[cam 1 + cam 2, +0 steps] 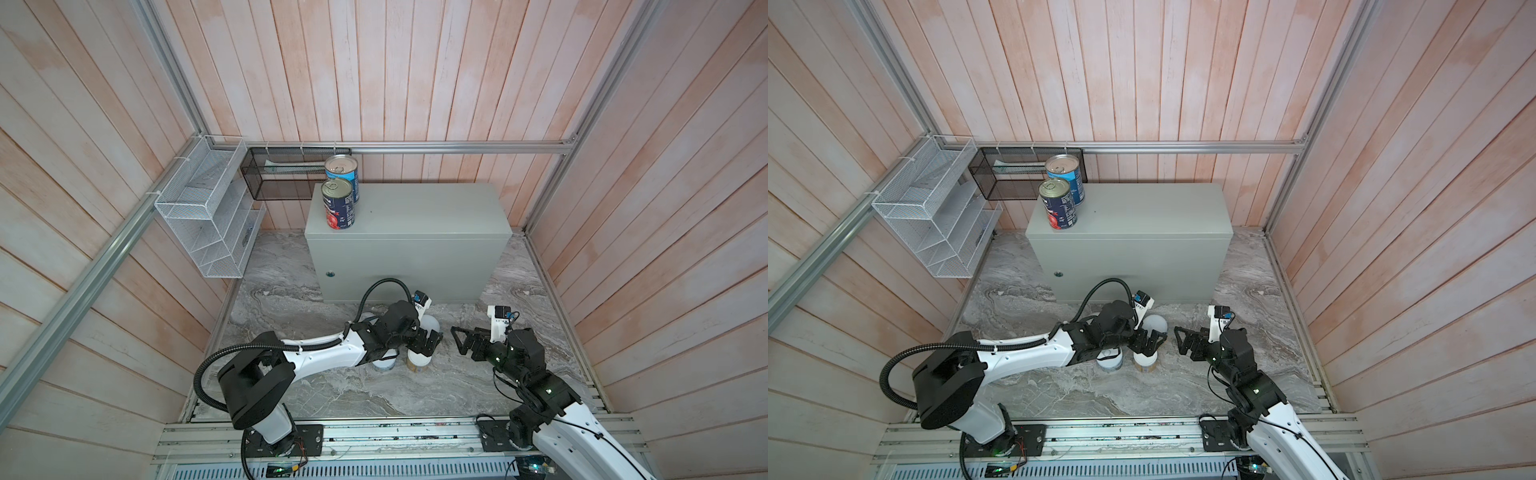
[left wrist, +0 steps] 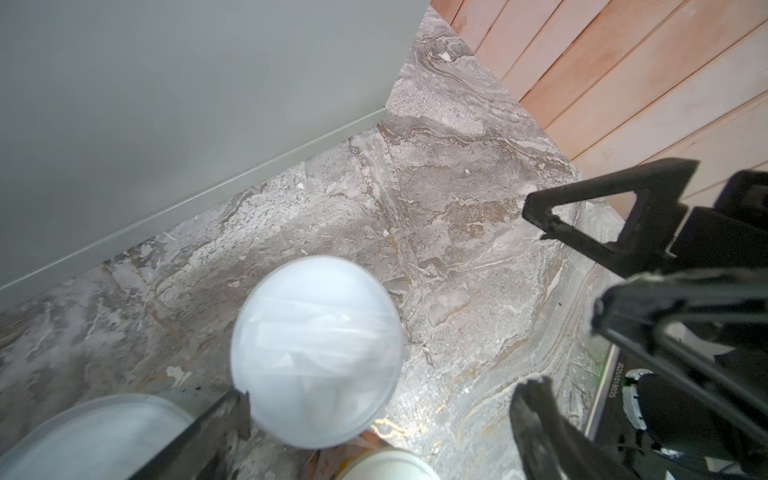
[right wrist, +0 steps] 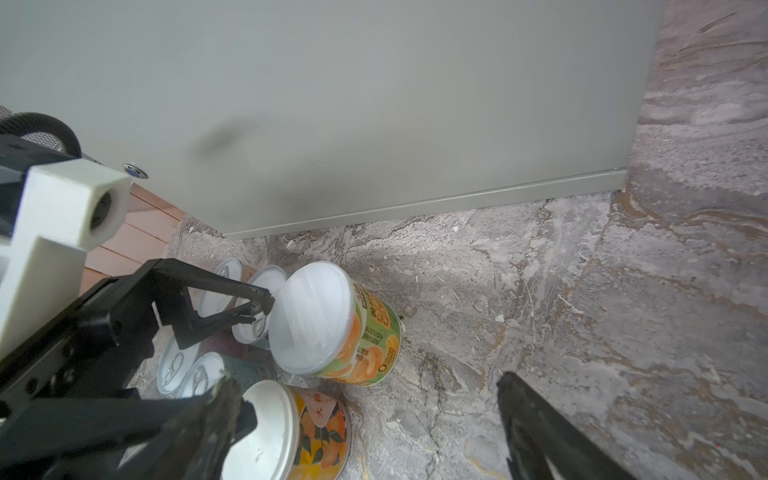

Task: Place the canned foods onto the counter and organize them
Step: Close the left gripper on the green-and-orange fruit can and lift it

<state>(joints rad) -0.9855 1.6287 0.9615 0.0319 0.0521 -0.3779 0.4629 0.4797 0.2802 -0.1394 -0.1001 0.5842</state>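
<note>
While left end effector (image 1: 428,343) and right end effector (image 1: 457,340) gape, round white-lidded can (image 3: 313,320) stands.

The tomato can (image 1: 340,204) stands before a second tall can (image 1: 342,173) at the counter's (image 1: 419,212) left end, while the other cans (image 3: 328,324) cluster on the marble surface (image 1: 415,395) in front.

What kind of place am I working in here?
Likely a mock pantry in a lab cell: plank walls on aluminium framing, wire baskets, and a grey box as counter holding two cans.
</note>
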